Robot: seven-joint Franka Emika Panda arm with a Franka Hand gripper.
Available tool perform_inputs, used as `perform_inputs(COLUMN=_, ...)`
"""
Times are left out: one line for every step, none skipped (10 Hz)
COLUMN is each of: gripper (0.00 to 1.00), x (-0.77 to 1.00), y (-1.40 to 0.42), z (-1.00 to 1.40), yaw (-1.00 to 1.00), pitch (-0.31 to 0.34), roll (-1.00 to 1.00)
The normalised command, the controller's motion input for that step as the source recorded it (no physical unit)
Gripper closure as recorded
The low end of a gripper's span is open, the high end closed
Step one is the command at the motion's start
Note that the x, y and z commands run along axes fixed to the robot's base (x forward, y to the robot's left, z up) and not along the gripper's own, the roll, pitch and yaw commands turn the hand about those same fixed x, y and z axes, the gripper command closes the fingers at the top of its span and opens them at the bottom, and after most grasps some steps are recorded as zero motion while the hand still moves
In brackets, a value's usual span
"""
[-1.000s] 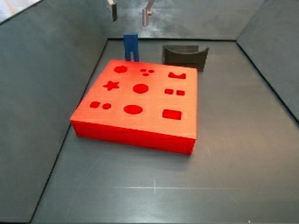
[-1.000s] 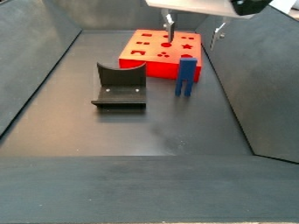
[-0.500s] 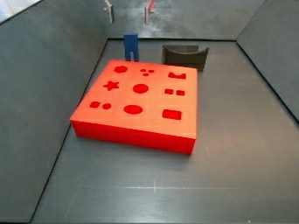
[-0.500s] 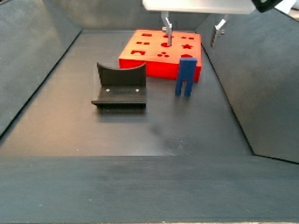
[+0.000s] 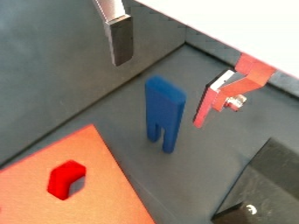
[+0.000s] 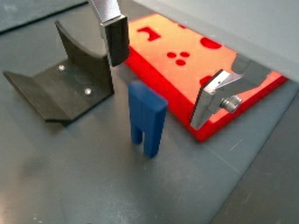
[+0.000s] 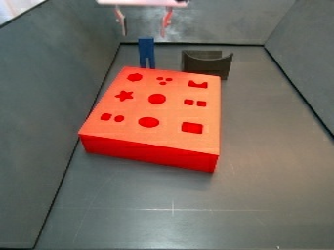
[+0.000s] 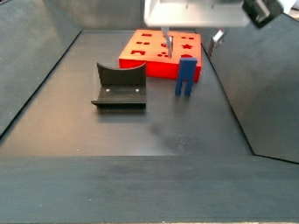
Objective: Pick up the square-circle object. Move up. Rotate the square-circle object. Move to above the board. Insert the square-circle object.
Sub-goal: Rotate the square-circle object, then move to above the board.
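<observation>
Slim blue square-circle object point(image 8: 186, 76) stands upright just beside the large red board point(image 8: 152, 51); gripper point(image 6: 163, 68) open above it, fingers point(image 6: 115, 39) astride.

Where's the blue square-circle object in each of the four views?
Wrist view: square-circle object centre, standing prongs down, below the open gripper.
Wrist view: centre, beside the board.
Side view: top, behind the board.
Side view: right of centre.
Shared landmark: the board.

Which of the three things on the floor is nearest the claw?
The slim blue pronged peg, standing upright directly under the open claw; red board and dark holder lie aside.
</observation>
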Motion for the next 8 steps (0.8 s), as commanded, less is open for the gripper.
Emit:
perform_inputs(gripper=0.0, x=0.04, y=0.0, z=-0.86, yaw=0.05, pitch=-0.028, roll=0.02)
perform_inputs(gripper=0.0, x=0.04, y=0.0, z=-0.71, yaw=0.05, pitch=-0.029, roll=0.02)
perform_inputs(gripper=0.0, x=0.04, y=0.0, z=-0.56, yaw=0.05, pitch=-0.026, roll=0.02)
perform_inputs(gripper=0.0, x=0.04, y=0.0, z=-0.36, yaw=0.05, pitch=-0.026, roll=0.02)
perform_inputs(gripper=0.0, x=0.04, y=0.0, z=-0.22, yaw=0.04, pitch=-0.024, roll=0.02)
perform_inputs(gripper=1.0, x=0.0, y=0.0, z=0.0, yaw=0.04, pitch=-0.018, roll=0.02)
perform_inputs(gripper=1.0, x=-0.11, y=0.17, z=1.0, yaw=-0.08, pitch=-0.486, roll=-0.01)
perform_inputs(gripper=1.0, x=-0.11, y=0.17, z=1.0, yaw=-0.09, pitch=-0.476, roll=-0.01)
